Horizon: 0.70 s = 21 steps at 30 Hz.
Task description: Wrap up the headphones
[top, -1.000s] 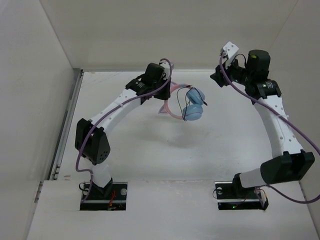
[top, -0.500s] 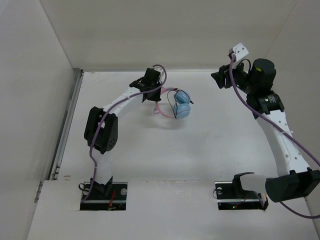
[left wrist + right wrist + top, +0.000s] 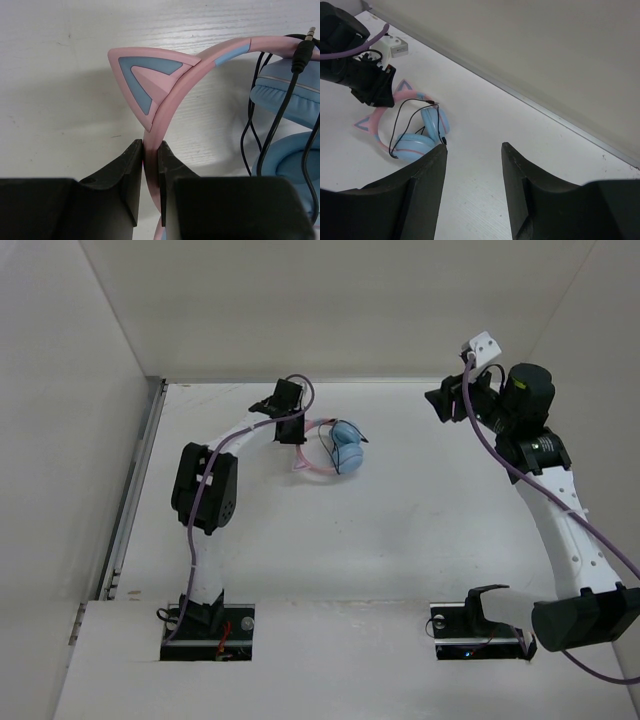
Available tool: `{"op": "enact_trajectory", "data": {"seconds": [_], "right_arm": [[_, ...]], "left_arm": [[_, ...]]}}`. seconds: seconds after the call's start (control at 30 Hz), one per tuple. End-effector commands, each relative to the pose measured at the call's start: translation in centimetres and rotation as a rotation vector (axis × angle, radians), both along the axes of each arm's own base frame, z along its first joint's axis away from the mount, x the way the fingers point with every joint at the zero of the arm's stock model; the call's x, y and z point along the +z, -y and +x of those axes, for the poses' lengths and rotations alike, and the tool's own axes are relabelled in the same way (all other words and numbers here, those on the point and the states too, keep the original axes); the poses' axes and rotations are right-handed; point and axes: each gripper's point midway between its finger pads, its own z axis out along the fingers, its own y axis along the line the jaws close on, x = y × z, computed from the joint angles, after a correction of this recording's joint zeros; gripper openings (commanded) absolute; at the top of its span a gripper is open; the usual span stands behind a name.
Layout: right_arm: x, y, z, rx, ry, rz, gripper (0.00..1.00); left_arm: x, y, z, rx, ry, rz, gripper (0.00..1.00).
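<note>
at the far side of the white table (image 3: 400, 520), a little left of the middle and near the back wall (image 3: 340, 310), the headphones (image 3: 345, 448) are held tilted, with the pink headband (image 3: 308, 466) curving toward the left arm and the two light blue ear cups (image 3: 348, 446) side by side on the right. the left gripper (image 3: 296, 437) reaches down to them from the left, and its wrist view shows the jaws clamped on the headband (image 3: 200, 65), one black finger (image 3: 131, 175) pressed against each side of the thin pink strip, just below a pointed cat ear (image 3: 145, 80) with a blue triangle inside it. in that same view the thin black cable (image 3: 272, 140) loops loosely over the blue ear cups (image 3: 287, 100), and its metal plug (image 3: 306, 47) sticks up at the upper right edge. the right gripper (image 3: 440, 400) is well apart from the headphones, raised at the far right of the table and pointing left toward them. its own camera shows the jaws apart with nothing between them (image 3: 472, 155), and past its fingers it looks down on the headphones (image 3: 415, 142), where the cable (image 3: 402, 117) arcs over the cups, a second cat ear (image 3: 365, 122) hangs just above the table, and the left gripper (image 3: 382, 97) sits on the headband.
</note>
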Motion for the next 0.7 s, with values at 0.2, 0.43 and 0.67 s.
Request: {"op": "enact_trajectory", "data": {"seconds": [0.2, 0.43, 0.67], "right_arm": [[0.4, 0.4, -0.1, -0.016, 0.009, 0.011, 0.54], [0.1, 0.5, -0.1, -0.018, 0.002, 0.01, 0.54], [-0.1, 0.7, -0.2, -0.021, 0.003, 0.005, 0.54]], "left_arm": [[1.3, 2.0, 1.1, -0.007, 0.033, -0.105, 0.15], [1.1, 1.6, 1.1, 0.008, 0.029, -0.094, 0.34], [2.3, 0.9, 1.0, 0.022, 0.052, -0.092, 0.43]]}}
